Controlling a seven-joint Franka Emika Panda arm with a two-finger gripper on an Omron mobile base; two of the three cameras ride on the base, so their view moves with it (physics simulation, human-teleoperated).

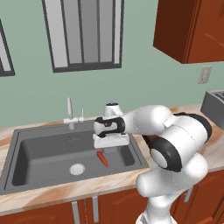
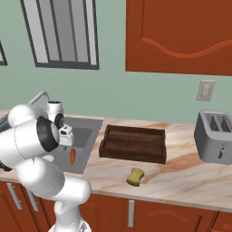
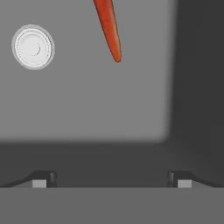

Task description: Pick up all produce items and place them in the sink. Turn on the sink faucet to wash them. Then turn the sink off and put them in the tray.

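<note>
Starting at the left, we are looking at the sink faucet point(image 1: 69, 114) standing at the back rim of the sink point(image 1: 26, 151); we are seeing no water running from it, so we are judging that washing is not yet under way. Further along, the round drain point(image 1: 76, 169) is sitting in the floor of the basin, and just right of it the 1 produce item we can make out, a slim red-orange carrot point(image 1: 102, 158), is lying flat on the basin floor near the right wall. So we are reckoning the 1st step, getting the produce into the sink, as done for this piece; whether other produce is waiting elsewhere we cannot tell.

Above the carrot our gripper point(image 1: 109, 141) is hanging over the sink. In the hand view its 2 finger tips are standing far apart with nothing between them, and the carrot point(image 3: 108, 30) is lying well ahead of them on the basin floor, so the jaws are wide open and holding nothing.

Moving right onto the bench point(image 2: 181, 176), the dark wooden tray point(image 2: 132, 143) is sitting beside the sink with nothing in it, a yellow sponge point(image 2: 135, 176) is lying in front of it, and a grey toaster point(image 2: 215, 137) is standing at the far right. We are judging that turning the faucet on, turning it off, and carrying the carrot to the tray are all remaining.
</note>
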